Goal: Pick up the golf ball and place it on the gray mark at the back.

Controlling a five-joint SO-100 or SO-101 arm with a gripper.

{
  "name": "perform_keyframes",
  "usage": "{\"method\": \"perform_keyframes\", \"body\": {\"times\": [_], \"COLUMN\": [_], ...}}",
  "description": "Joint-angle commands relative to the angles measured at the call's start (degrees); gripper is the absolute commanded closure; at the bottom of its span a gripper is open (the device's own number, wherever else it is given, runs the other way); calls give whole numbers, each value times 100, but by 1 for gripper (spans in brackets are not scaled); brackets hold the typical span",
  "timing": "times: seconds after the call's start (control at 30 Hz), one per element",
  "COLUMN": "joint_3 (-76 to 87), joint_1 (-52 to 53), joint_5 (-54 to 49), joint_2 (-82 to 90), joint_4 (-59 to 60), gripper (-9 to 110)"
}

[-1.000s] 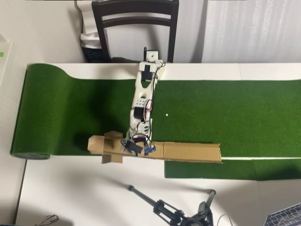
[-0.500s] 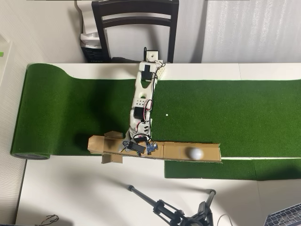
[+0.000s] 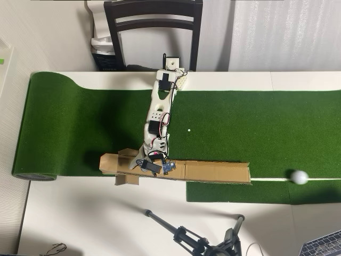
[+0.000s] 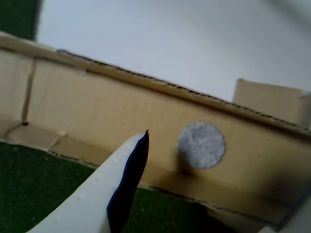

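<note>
The white golf ball [image 3: 299, 176] lies on the green putting mat [image 3: 256, 117] at the far right, on a white line, far from the arm. My gripper [image 3: 145, 161] hangs over the left end of a long cardboard channel [image 3: 213, 172] and holds nothing. In the wrist view the gripper [image 4: 218, 179] is open: one white finger with a dark pad [image 4: 127, 184] shows at lower left, and the edge of the other at the lower right corner. The round gray mark [image 4: 201, 145] sits on the cardboard floor [image 4: 97, 107] just below, between the fingers.
A dark chair [image 3: 153, 26] stands behind the table at the arm's base. A black tripod [image 3: 181, 232] lies on the white table in front of the cardboard. A small white dot [image 3: 188, 129] marks the mat. A laptop corner [image 3: 326, 245] shows at the bottom right.
</note>
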Motion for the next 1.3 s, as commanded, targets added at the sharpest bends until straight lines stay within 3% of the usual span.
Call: {"method": "perform_keyframes", "body": {"times": [0.0, 0.27, 0.67, 1.27], "joint_3": [-554, -712, -1107, -1020], "joint_1": [44, 97, -26, 536], "joint_5": [-70, -70, 114, 35], "joint_2": [782, 958, 3560, 6882], "joint_4": [62, 255, 492, 2698], "gripper": [48, 48, 48, 48]}}
